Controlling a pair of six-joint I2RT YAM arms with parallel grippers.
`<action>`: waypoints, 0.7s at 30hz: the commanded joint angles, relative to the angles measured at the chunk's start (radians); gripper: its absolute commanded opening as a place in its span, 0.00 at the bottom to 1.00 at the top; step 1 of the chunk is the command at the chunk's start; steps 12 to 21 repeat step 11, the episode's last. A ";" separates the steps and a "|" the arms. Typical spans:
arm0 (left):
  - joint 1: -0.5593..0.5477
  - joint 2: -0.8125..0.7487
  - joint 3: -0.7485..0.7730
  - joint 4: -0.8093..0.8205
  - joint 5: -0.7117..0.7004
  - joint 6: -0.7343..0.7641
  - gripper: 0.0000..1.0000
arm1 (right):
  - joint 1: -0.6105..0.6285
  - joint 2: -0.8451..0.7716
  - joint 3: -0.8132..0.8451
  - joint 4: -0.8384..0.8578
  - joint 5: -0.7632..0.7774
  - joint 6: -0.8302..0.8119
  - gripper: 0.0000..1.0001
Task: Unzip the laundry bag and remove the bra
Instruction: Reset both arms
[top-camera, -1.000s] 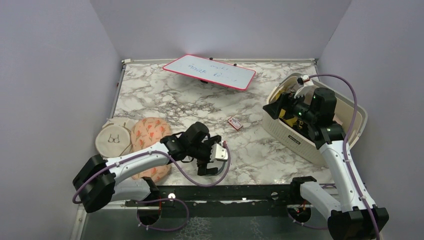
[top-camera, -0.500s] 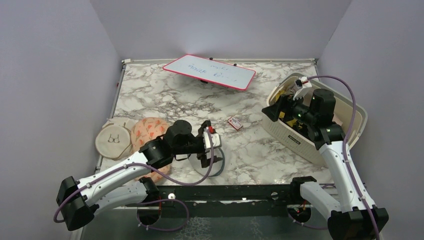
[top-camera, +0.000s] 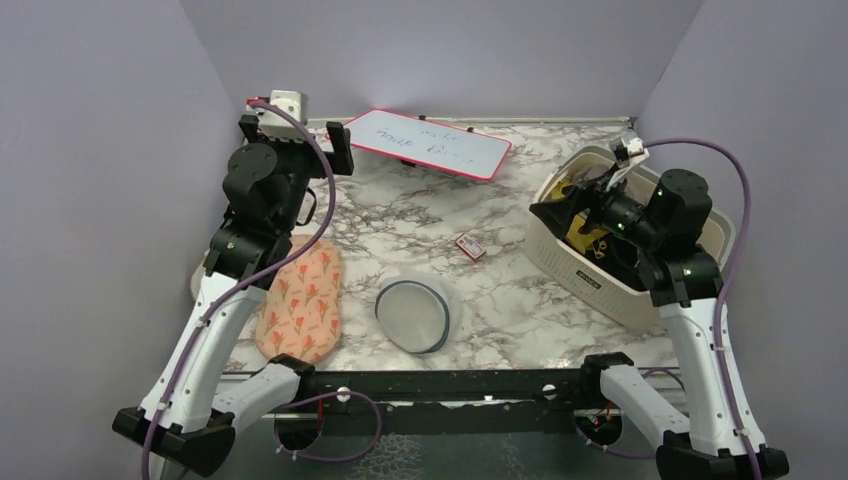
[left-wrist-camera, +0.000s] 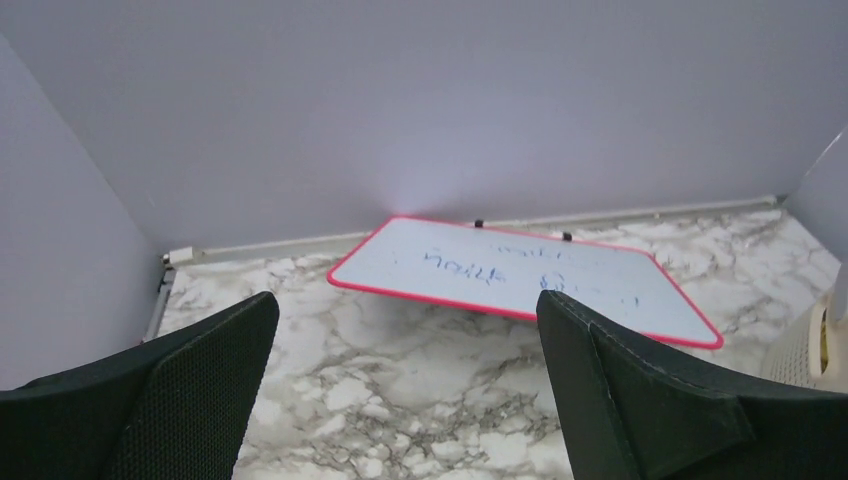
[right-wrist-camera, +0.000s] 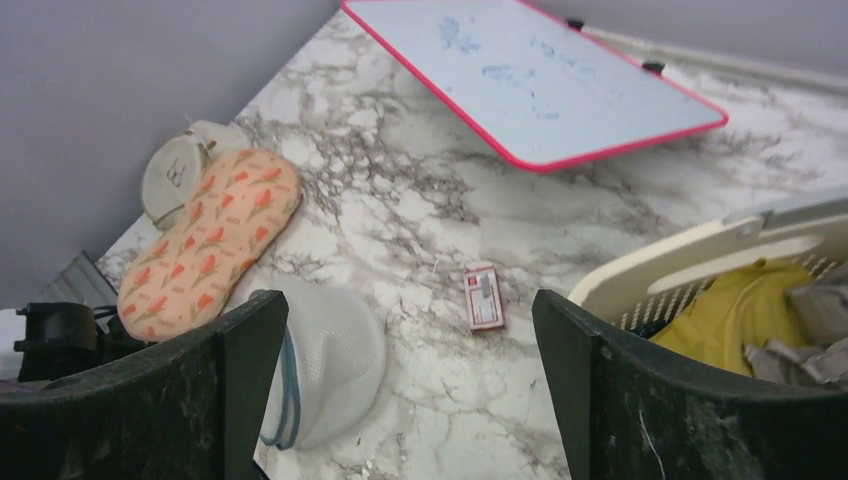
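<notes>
Plain lilac walls (top-camera: 430, 50) on three sides; white-grey marble tabletop (top-camera: 400, 210)

The laundry bag (top-camera: 413, 313) is white mesh (grey-blue trim), the pouch (top-camera: 300, 297) orange-pink with flowers, the table (top-camera: 380, 212) grey-veined white marble

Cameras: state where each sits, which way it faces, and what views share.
Top external: above and behind the robot, looking down on the table; left arm and right arm show.
Left wrist: raised at far left, facing the whiteboard; left gripper open.
Right wrist: over the basket, looking leftward at the laundry bag; right gripper open.
Shared: the whiteboard, in all three.
</notes>
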 joint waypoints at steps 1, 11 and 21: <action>0.003 -0.047 0.130 -0.012 -0.114 0.015 0.99 | 0.028 -0.038 0.135 -0.071 0.053 -0.045 0.93; 0.003 -0.221 0.061 0.036 -0.098 -0.026 0.97 | 0.073 -0.084 0.249 -0.077 0.304 -0.066 1.00; 0.003 -0.221 0.061 0.036 -0.098 -0.026 0.97 | 0.073 -0.084 0.249 -0.077 0.304 -0.066 1.00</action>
